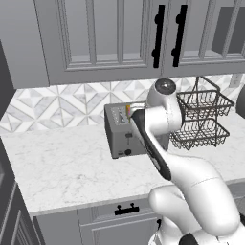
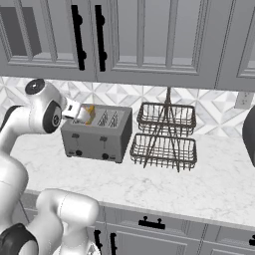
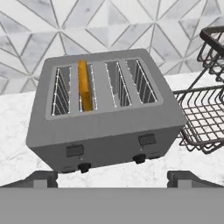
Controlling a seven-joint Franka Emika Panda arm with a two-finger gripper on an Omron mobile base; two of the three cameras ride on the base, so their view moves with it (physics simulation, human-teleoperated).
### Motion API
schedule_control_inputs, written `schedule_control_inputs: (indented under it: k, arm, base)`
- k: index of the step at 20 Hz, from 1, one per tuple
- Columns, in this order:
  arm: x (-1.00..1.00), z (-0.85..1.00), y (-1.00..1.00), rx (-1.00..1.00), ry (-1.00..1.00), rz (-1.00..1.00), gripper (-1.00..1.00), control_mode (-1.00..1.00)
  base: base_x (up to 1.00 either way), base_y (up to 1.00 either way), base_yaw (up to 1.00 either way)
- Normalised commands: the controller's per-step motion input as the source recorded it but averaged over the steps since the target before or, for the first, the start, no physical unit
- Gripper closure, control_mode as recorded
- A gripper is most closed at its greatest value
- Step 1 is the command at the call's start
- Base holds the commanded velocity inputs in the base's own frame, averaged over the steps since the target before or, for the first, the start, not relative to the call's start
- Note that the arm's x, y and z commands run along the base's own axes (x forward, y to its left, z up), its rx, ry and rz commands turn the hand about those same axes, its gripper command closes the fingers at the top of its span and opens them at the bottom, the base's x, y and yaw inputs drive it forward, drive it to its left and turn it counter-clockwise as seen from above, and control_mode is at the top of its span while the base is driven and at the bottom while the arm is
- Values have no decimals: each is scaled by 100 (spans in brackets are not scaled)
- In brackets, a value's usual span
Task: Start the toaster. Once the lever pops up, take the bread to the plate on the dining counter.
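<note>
A grey four-slot toaster (image 3: 105, 111) stands on a marble counter (image 1: 62, 167) against a patterned tile backsplash, just beside a two-tier wire basket rack (image 2: 164, 134). An orange-brown slice of bread (image 3: 85, 85), seen edge-on, sits in the second slot from the left. The gripper (image 3: 111, 177) hovers above and in front of the toaster, jaws spread wide and holding nothing, the two dark slider levers (image 3: 75, 151) just beyond its fingertips.

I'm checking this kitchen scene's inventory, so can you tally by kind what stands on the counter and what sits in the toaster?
toaster: 1
bread, in the second slot from the left: 1
two-tier wire basket rack: 1
dark object cut off at the frame edge: 1
Total: 4
</note>
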Motion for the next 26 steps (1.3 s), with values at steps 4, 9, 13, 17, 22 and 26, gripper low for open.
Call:
schedule_control_inputs:
  k: [4,9,13,17,22,26]
  arm:
    - [36,4,34,-27,-1,1,-100,-100]
    - [42,0,9,-3,0,2,-100,-100]
    - [52,-6,-4,5,2,11,-100,-100]
    - [31,-17,0,16,0,3,-100,-100]
    - [9,-20,3,19,0,0,-100,-100]
    - [15,-14,0,8,0,0,-100,-100]
  base:
    - [0,0,0]
    - [0,0,0]
    - [0,0,0]
    - [0,0,0]
    - [0,0,0]
    - [0,0,0]
